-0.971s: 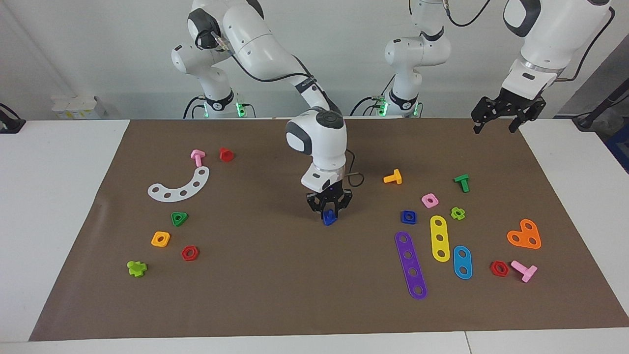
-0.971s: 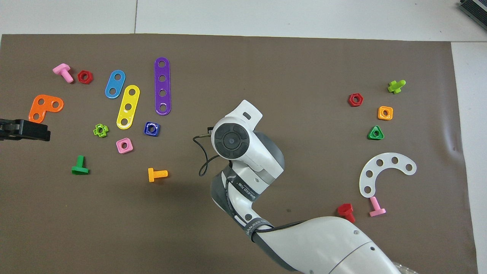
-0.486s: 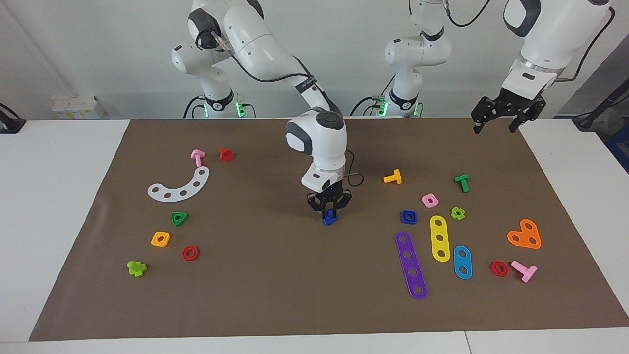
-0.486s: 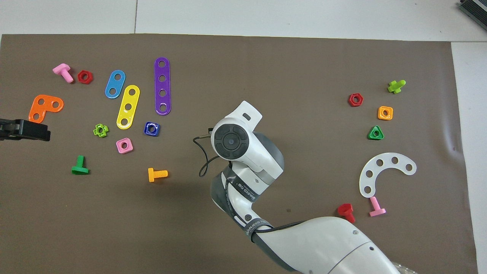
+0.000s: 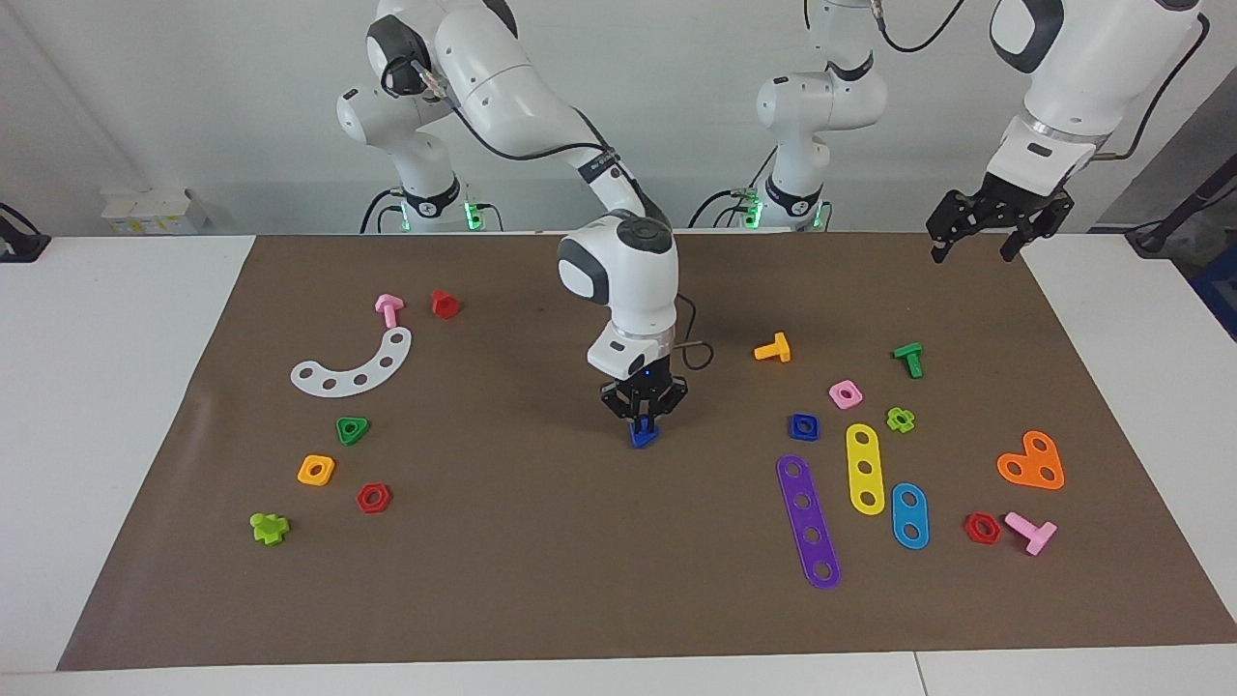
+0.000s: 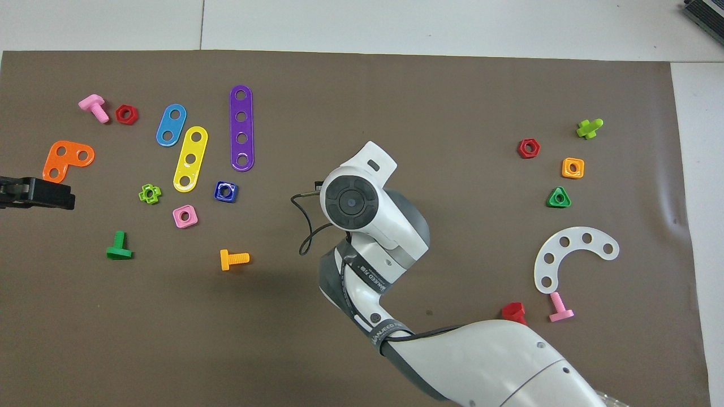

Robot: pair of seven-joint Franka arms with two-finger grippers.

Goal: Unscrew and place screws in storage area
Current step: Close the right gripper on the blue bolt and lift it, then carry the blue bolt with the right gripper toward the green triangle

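Right gripper [image 5: 642,422] pinching glossy blue plastic bolt [image 5: 641,435] mid-mat.
Left gripper [image 5: 988,228] waiting, fingers spread wide, over brown mat [image 5: 541,580] corner; blue square nut [image 5: 803,426] lying near purple strip [image 5: 808,522].

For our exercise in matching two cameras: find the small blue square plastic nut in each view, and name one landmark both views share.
Facing view: the small blue square plastic nut lies toward the left arm's end, just nearer the robots than the long purple four-hole plastic strip.
Overhead view: the nut sits just below the strip's lower end.
Shared landmark: the purple strip.
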